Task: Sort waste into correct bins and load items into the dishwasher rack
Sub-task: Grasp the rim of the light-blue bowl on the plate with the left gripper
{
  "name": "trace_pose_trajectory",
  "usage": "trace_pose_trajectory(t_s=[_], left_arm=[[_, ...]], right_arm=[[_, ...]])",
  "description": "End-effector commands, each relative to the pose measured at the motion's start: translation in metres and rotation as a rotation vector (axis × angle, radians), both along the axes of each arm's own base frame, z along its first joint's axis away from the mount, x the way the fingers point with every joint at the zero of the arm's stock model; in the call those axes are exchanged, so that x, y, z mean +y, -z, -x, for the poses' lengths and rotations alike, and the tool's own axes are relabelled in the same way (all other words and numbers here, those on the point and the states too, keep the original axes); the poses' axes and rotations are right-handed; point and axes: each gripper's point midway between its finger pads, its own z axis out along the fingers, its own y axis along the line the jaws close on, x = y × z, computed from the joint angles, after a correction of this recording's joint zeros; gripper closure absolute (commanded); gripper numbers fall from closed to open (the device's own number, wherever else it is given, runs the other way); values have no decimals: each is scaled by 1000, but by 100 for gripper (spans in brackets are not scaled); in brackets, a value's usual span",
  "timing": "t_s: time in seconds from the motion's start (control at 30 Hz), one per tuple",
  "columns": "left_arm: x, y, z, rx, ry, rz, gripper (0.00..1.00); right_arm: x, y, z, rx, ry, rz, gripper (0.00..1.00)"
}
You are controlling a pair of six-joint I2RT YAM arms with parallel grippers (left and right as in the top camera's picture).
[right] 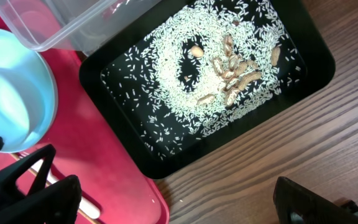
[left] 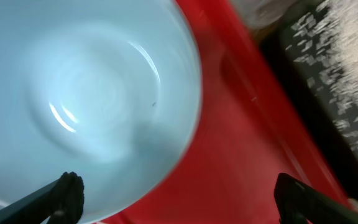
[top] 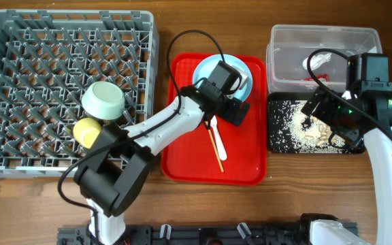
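Overhead, we count green bowl (top: 104,100) and yellow cup (top: 87,131) racked, rice (top: 295,119) binned; blue plate (top: 252,76), fork (top: 213,124) and chopstick (top: 219,163) wait just by our left gripper (left: 179,198) (spread, like the right gripper (right: 173,199)).

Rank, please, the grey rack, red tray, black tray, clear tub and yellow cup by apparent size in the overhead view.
1. grey rack
2. red tray
3. clear tub and black tray: look alike, unranked
4. yellow cup

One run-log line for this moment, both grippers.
left gripper open at pale blue plate rim | right gripper open near black tray | green bowl, yellow cup in rack | fork, chopstick on red tray
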Motion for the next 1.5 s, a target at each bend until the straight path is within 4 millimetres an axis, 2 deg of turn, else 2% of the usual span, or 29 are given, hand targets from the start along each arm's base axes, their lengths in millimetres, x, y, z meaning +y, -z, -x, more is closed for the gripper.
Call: trace_pose_trajectory(t_s=[0.0, 0.13, 0.33, 0.53, 0.63, 0.97, 1.03, 1.2, 1.33, 1.47], left_arm=[[16, 17, -8, -23, -25, -111, 8], [25, 17, -14, -50, -55, -155, 19], [22, 14, -18, -72, -60, -141, 32], [18, 10, -24, -98, -62, -118, 55], [18, 10, -23, -95, -62, -120, 62], [18, 10, -23, -96, -62, -120, 65], [21, 12, -24, -99, -69, -133, 68], [26, 17, -26, -106, -84, -162, 69], [26, 18, -26, -105, -84, -163, 77], [27, 22, -25, -96, -83, -173, 77]], right_arm=[[-5, -5, -2, -11, -1, 23, 0], [-5, -5, -2, -12, 0, 23, 0], [-5, -5, -2, -11, -1, 23, 0], [-5, -5, -2, -12, -1, 23, 0], [-5, -5, -2, -12, 0, 23, 0], [-4, -5, -2, -9, -5, 23, 0], [-4, -5, -1, -6, -5, 24, 0], [-4, -5, -1, -3, -21, 25, 0], [-3, -5, -1, -4, -24, 21, 0], [-3, -5, -1, -3, -24, 21, 0]])
